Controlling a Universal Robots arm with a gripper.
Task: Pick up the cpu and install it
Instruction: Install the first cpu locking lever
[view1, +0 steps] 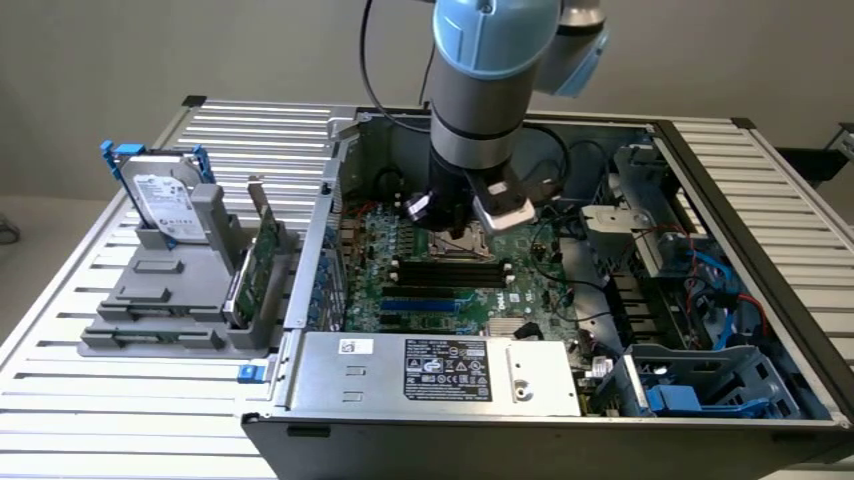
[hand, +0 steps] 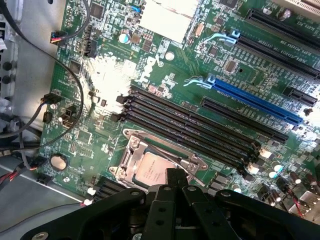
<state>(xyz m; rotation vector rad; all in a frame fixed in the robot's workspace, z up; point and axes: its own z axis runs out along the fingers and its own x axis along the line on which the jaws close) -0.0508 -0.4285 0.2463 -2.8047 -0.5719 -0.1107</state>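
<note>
The arm reaches down into the open computer case (view1: 747, 190), and its gripper (view1: 461, 232) hangs low over the green motherboard (view1: 441, 285), just at the far side of the black memory slots (view1: 454, 270). In the wrist view the gripper (hand: 175, 182) has its two dark fingers (hand: 176, 176) pressed together, so the tool is narrow and closed.

The cpu (hand: 152, 171) lies flat inside the metal socket frame (hand: 131, 150), with its silver-grey top facing up. The closed fingertips are at the edge of the chip; it seems they touch it, but the view there is partly covered by the gripper body, so I cannot be sure. The chip looks seated in the socket and not lifted.

On the exterior view's left, outside the case, a silver hard drive (view1: 171, 205) with a blue bracket stands upright in a grey holder (view1: 167, 300) on the slatted table (view1: 80, 400). At the near side of the case there is a grey power supply (view1: 434, 373) with a black label.
</note>
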